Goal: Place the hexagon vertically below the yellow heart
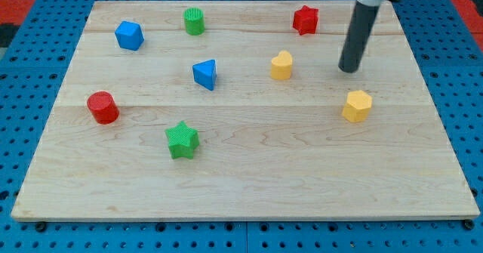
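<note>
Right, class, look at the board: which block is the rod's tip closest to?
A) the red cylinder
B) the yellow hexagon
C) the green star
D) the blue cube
B: my tip hovers just behind the yellow hexagon at the view's right without touching it, while the green star, red cylinder and blue cube all sit far off toward the view's left.

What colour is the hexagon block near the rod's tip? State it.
Yellow. The hexagon sits just in front of my tip, seen clearly in the camera view.
</note>
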Robot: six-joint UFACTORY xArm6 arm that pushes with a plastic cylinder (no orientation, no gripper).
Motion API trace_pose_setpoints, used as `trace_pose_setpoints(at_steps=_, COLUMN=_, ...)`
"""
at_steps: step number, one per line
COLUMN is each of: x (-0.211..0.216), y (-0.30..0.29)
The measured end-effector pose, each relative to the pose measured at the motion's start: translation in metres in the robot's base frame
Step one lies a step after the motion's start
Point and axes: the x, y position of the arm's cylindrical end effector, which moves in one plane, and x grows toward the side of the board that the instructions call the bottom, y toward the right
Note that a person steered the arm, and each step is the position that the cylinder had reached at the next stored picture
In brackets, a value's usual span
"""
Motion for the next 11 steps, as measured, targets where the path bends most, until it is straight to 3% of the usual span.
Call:
trace_pose_setpoints(at_steps=3, x=0.071, y=0.014)
trace_pose_setpoints(at_steps=6, x=0.118, y=-0.087)
trace_pose_setpoints(at_steps=7, x=0.150, y=-0.049)
trace_pose_setpoints(at_steps=8, x=0.208, y=-0.110)
trace_pose_setpoints(at_steps=9, x=0.224, y=-0.215)
trace_pose_setpoints(at_steps=10, x=0.209, y=-0.296)
trace_pose_setpoints(at_steps=11, x=0.184, y=-0.307)
